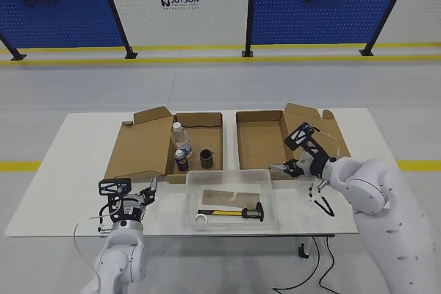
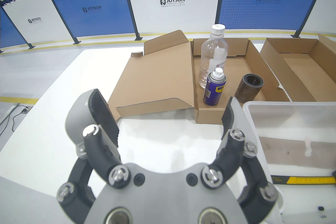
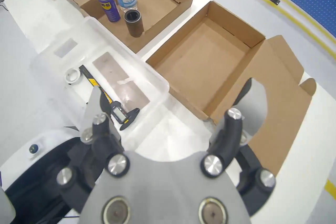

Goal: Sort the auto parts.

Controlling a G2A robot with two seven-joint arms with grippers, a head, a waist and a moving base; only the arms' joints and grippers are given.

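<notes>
1 box (image 1: 206, 136): btl (image 1: 178, 136), can (image 1: 181, 160), cyl (image 1: 206, 157); bin (image 1: 228, 173): caliper (image 1: 231, 213).

I see a clear bottle (image 1: 178, 136), a blue spray can (image 1: 181, 160) and a dark metal sleeve (image 1: 206, 158) standing upright, close together, in the left box (image 1: 209, 136). The right box (image 1: 261, 143) lies open. In the clear bin (image 1: 228, 173), a yellow-and-black caliper (image 1: 228, 213) lies flat, with a white ring (image 1: 203, 219) just beside its end.

We see matt brown cardboard in the left box (image 2: 157, 83) and the right box (image 3: 199, 62). The bottle (image 2: 213, 57) is clear glossy plastic, the spray can (image 2: 214, 89) glossy blue metal, and the sleeve (image 2: 248, 89) dull dark metal. The bin (image 2: 288, 104) is frosted plastic and the counter (image 2: 52, 117) smooth white. The left end effector (image 2: 163, 96) is brushed grey metal, and its pads (image 2: 105, 117) are ribbed black rubber.
</notes>
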